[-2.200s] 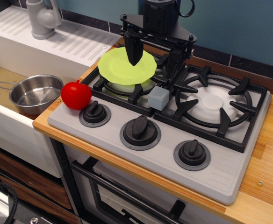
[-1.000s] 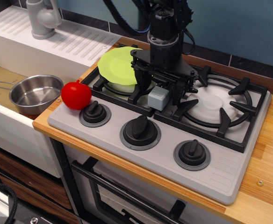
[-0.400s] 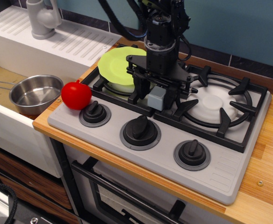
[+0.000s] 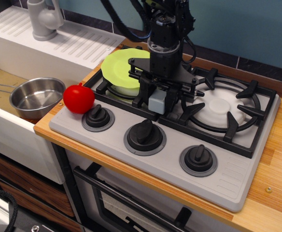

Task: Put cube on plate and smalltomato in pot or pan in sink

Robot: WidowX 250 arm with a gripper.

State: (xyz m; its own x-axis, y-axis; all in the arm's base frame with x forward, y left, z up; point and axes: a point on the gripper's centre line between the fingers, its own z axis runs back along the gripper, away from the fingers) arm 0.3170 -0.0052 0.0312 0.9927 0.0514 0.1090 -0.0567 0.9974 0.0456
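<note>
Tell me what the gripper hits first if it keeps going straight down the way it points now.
The gripper points straight down with the small pale grey-blue plastic cube between its fingers. Directly beneath sits the black metal burner grate of the grey stovetop, so it would probably meet the grate first; depth is unclear.

Toy kitchen inventory, counted by kind.
There is 1 cube (image 4: 158, 102), 1 lime-green plate (image 4: 124, 67), 1 red smalltomato (image 4: 78, 98), and 1 steel pan (image 4: 35, 97). The stove has 3 black knobs (image 4: 145, 133) along its front and 2 burner grates (image 4: 223, 110). There is 1 grey faucet (image 4: 43, 19) on 1 white sink unit (image 4: 59, 50), and 1 robot gripper (image 4: 161, 99).
</note>
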